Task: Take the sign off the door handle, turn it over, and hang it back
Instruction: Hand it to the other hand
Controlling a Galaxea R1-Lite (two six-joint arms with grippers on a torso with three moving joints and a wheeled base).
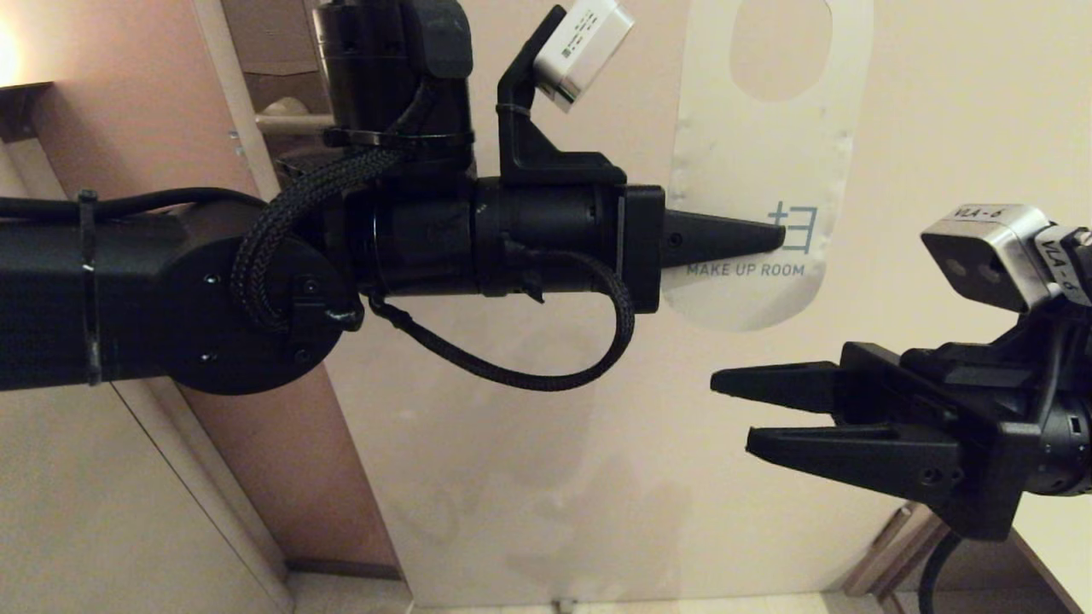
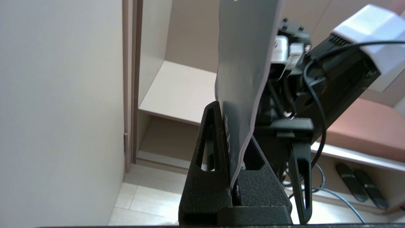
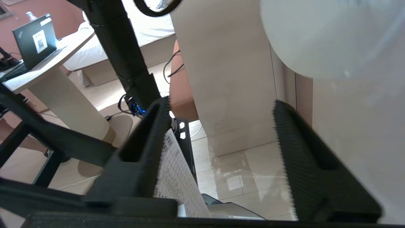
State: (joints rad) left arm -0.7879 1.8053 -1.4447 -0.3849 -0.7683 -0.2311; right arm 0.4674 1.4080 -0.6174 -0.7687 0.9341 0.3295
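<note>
The sign (image 1: 759, 162) shows its white "MAKE UP ROOM" side, with its oval hole (image 1: 781, 47) at the top, in front of the pale door. My left gripper (image 1: 772, 239) reaches in from the left and is shut on the sign's lower part. In the left wrist view the card (image 2: 246, 63) stands edge-on, pinched in the left gripper (image 2: 235, 126). My right gripper (image 1: 734, 411) is open below the sign and apart from it. Nothing sits in the right gripper (image 3: 221, 106); the sign's rounded end (image 3: 332, 38) hangs beyond it. The door handle (image 1: 288, 119) peeks out behind my left wrist, mostly hidden.
The pale door (image 1: 597, 443) fills the background, with its frame (image 1: 230, 128) at the left and floor tiles below. The right wrist view shows a table with a laptop (image 3: 34, 38). A low shelf with dark slippers (image 2: 360, 183) appears in the left wrist view.
</note>
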